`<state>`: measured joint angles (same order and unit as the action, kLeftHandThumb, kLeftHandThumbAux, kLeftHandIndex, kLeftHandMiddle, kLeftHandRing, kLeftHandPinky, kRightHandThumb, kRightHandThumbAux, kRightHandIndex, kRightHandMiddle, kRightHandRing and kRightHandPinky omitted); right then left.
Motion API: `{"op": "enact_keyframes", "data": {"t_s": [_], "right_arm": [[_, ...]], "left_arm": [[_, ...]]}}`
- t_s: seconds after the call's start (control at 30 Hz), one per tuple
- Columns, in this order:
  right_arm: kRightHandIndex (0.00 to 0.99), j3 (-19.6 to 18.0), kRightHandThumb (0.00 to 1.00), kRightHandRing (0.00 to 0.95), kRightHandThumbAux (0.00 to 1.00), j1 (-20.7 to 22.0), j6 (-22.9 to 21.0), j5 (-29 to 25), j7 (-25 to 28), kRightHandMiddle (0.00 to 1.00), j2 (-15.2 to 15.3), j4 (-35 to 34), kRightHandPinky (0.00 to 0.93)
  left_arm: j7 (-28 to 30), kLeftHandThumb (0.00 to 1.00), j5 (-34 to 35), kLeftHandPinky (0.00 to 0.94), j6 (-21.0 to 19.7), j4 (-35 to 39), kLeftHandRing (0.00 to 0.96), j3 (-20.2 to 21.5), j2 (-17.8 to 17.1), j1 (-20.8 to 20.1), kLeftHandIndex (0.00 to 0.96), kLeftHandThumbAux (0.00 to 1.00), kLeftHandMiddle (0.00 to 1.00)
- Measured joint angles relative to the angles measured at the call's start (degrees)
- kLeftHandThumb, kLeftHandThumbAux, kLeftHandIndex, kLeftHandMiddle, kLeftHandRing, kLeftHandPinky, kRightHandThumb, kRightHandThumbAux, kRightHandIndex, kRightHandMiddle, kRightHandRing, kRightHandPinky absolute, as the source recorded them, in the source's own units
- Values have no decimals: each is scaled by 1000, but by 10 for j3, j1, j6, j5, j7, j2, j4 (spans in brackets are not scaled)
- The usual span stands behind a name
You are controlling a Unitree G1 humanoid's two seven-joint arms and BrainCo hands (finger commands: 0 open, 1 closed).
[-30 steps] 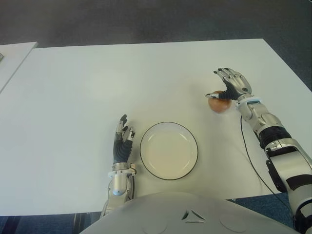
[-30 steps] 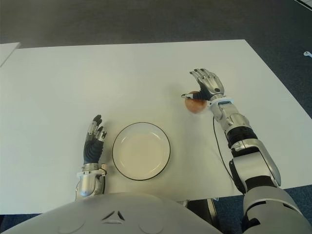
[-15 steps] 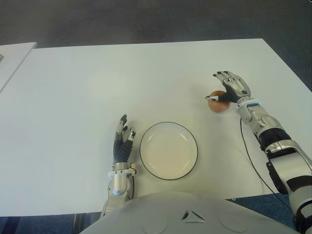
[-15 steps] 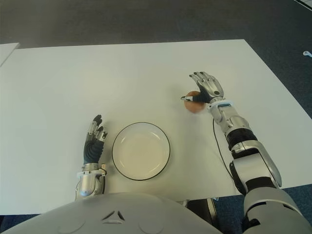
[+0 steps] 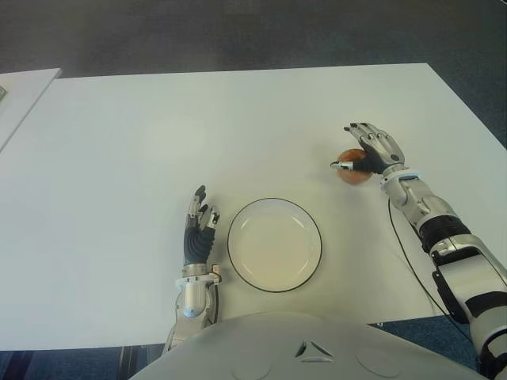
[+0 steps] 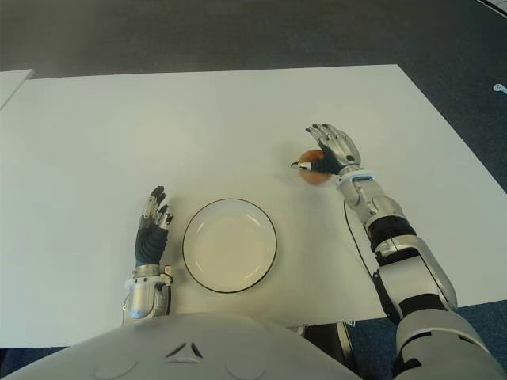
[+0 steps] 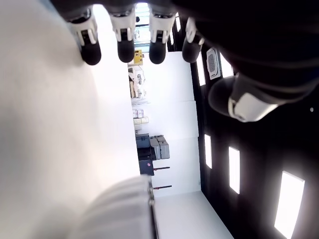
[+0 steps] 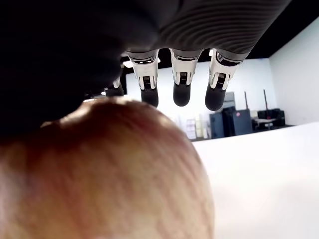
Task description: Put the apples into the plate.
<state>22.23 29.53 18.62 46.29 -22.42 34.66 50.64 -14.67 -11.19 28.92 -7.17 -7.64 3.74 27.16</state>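
**Right hand over the apple, plate bare**

While I watched through the head camera, my right hand [image 5: 372,152] sat over the red apple [image 5: 352,169] on the white table [image 5: 158,142], well to the right of the plate [image 5: 274,245] and a little farther from the robot. Its fingers [image 8: 181,84] reached out past the top of the fruit, with the palm close above it and the thumb at the apple's left side — I couldn't tell whether the hand had actually closed on it. The apple was apart from the plate, which held nothing. My left hand [image 5: 199,230] showed just beside the plate's left rim, fingers [image 7: 124,46] straight and relaxed, holding nothing — idle.
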Motion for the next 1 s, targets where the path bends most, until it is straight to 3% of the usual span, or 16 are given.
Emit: {"op": "enact_keyframes", "data": {"t_s": [0.6, 1.0], "right_arm": [[0, 22, 210, 0, 351, -6, -5, -14, -7, 0, -14, 8, 0], [0, 32, 211, 0, 344, 12, -5, -27, -16, 0, -26, 53, 0]], "left_arm": [[0, 69, 5, 0, -7, 2, 0, 1, -1, -1, 0, 410, 0], [0, 67, 6, 0, -20, 9, 0, 0, -1, 0, 0, 428, 0]]}}
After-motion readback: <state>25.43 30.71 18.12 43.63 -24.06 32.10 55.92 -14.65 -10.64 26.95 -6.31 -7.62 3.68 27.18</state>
